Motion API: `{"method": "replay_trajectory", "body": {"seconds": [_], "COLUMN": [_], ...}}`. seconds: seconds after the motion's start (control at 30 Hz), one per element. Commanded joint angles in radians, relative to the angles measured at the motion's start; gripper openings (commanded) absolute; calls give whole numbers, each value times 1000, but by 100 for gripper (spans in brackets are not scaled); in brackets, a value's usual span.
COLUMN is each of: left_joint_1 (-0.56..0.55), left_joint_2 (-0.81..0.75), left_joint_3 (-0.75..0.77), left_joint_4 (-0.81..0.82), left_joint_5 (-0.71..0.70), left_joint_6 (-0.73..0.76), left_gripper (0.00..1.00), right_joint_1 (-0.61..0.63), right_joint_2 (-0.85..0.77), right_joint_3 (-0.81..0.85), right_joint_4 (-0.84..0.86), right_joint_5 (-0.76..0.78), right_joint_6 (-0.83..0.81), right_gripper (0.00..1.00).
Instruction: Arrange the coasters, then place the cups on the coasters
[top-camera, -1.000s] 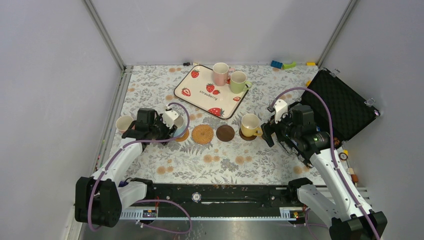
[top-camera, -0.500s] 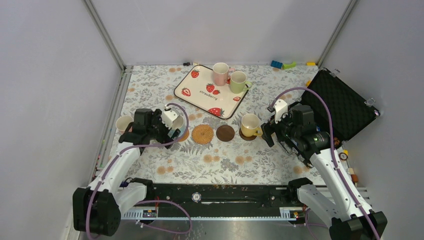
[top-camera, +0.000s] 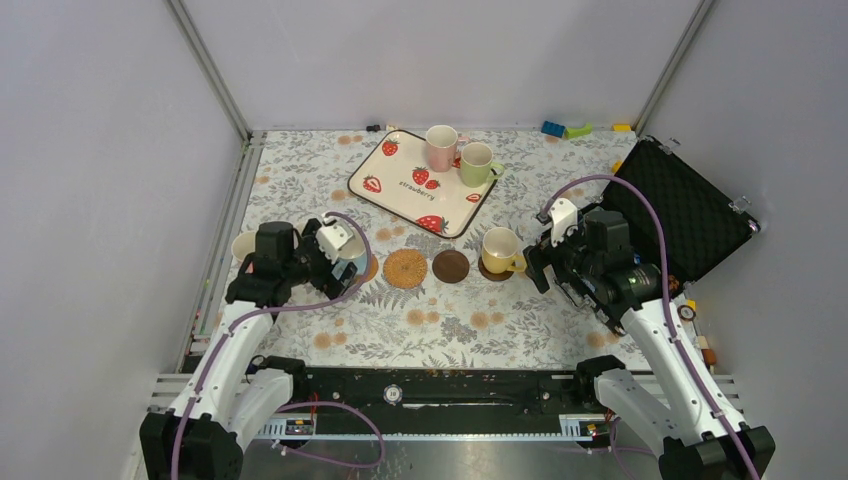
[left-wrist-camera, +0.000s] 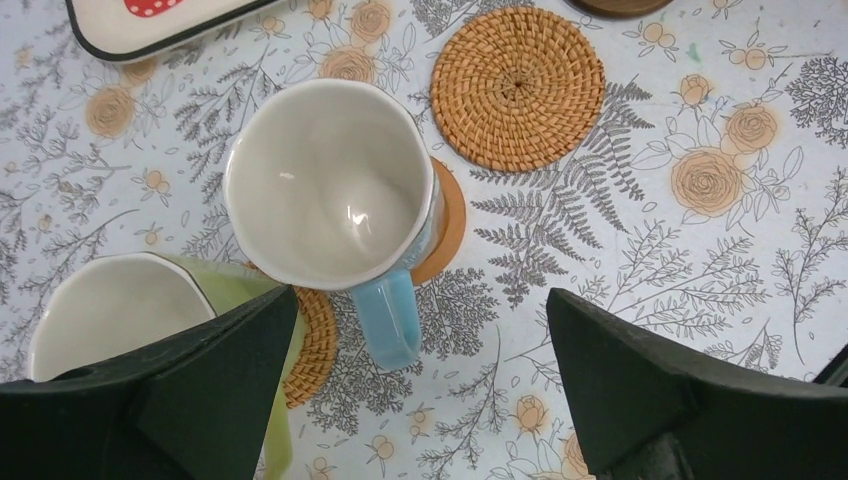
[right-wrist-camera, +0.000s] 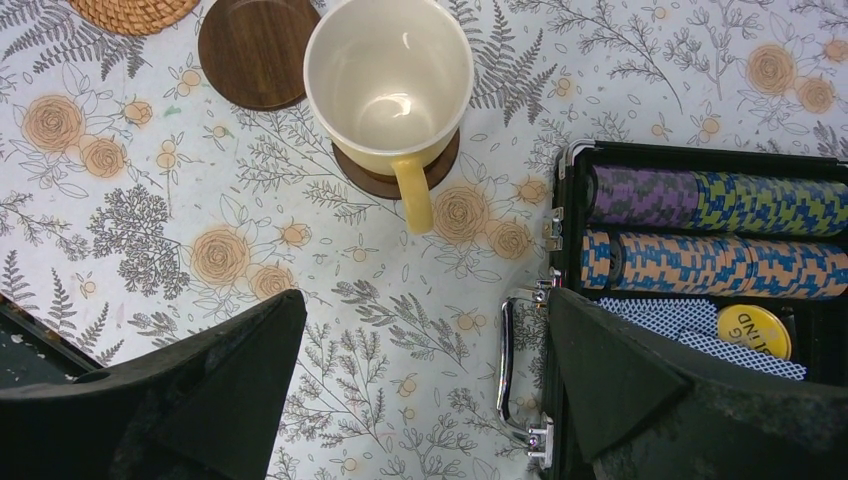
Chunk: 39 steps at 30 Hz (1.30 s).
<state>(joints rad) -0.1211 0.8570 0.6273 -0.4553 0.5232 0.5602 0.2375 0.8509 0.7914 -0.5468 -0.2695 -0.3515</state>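
Nearest, our left gripper (left-wrist-camera: 420, 300) hangs empty with jaws spread wide, straddling the handle of the light blue cup (left-wrist-camera: 330, 180), which sits on a tan coaster (left-wrist-camera: 452, 215). One finger overlaps the left green cup (left-wrist-camera: 110, 305) on its woven coaster (left-wrist-camera: 318, 340); the two cups stand just beside each other. We judge a sideways exit could clip handle or rim and drag a cup off its disc.

The right gripper (right-wrist-camera: 425, 297), equally wide and empty, hovers near of the yellow cup (right-wrist-camera: 388, 80) on a dark coaster (right-wrist-camera: 362, 180). The poker case (right-wrist-camera: 700, 230) just to the right is a snag risk.

Between them lie a bare woven coaster (left-wrist-camera: 517, 87) and a bare dark coaster (right-wrist-camera: 258, 50).

Farthest, the pink cup (top-camera: 440, 147) and the tray green cup (top-camera: 475, 163) stand on the strawberry tray (top-camera: 400, 180). We fear a reach over the row topples placed cups.
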Motion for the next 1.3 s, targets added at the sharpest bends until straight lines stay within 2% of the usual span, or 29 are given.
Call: {"method": "replay_trajectory", "body": {"seconds": [0.0, 0.23, 0.37, 0.47, 0.7, 0.93, 1.1, 1.27], "left_joint_1": [7, 6, 6, 6, 6, 8, 11, 21], "left_joint_2": [-25, -57, -87, -112, -207, -275, -302, -309], "left_joint_3": [60, 230, 297, 292, 132, 74, 66, 63], "left_joint_4": [-27, -123, -169, -173, -75, -56, -57, -61], "left_joint_5": [25, -103, -227, -299, -411, -315, -293, -267], "left_joint_6": [-8, -111, -191, -235, -290, -280, -278, -277], "left_gripper": [99, 99, 99, 99, 99, 99, 99, 99], "right_joint_1": [3, 3, 3, 3, 3, 4, 3, 3], "right_joint_2": [-22, -34, 10, 92, 386, 760, 1010, 1257], "right_joint_3": [4, 58, 163, 262, 528, 807, 994, 1210], "right_joint_4": [38, 58, 5, -15, -15, -40, -52, -150], "right_joint_5": [30, 101, 108, 139, 116, 22, 19, 26], "right_joint_6": [12, 44, 2, -22, -44, -74, -47, -37], "right_gripper": [100, 100, 100, 100, 100, 100, 99, 97]}}
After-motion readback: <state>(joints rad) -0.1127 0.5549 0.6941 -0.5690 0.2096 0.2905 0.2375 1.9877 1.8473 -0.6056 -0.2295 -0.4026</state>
